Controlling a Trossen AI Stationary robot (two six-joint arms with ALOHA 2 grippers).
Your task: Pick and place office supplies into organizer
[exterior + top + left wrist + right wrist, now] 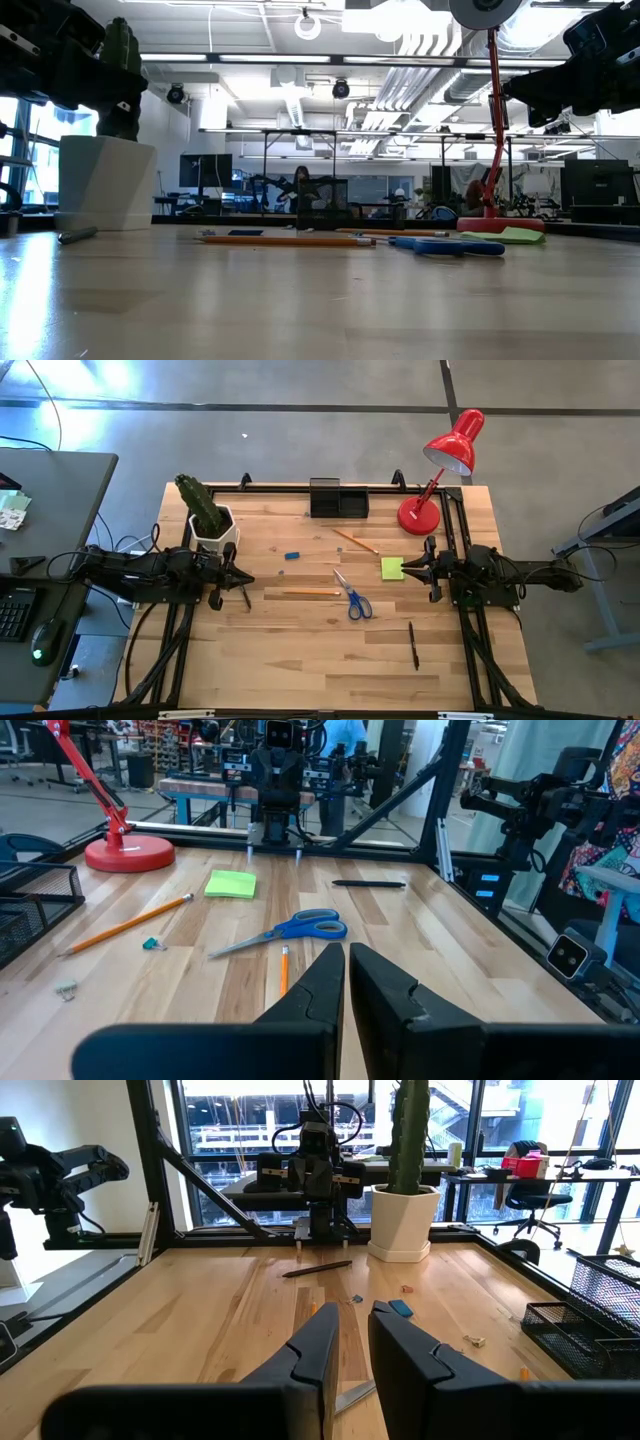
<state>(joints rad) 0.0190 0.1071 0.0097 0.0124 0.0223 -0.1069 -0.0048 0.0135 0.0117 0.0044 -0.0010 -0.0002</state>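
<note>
The office supplies lie flat on the wooden table (300,660): blue-handled scissors (352,597), a pencil (298,593), a second pencil (356,541), a yellow-green sticky pad (392,568), a small blue eraser (292,555), a black pen (413,645) and another pen (245,596). The black organizer (338,498) stands at the far edge. My left gripper (347,952) hovers shut at the table's left side, pointing level. At the right side my right gripper (353,1310) also points level above the table, beside the sticky pad, with a narrow gap between its fingers and nothing in it.
A white pot with a cactus (210,520) stands at the far left, close to my left arm. A red desk lamp (440,480) stands at the far right. The near half of the table holds only the pen.
</note>
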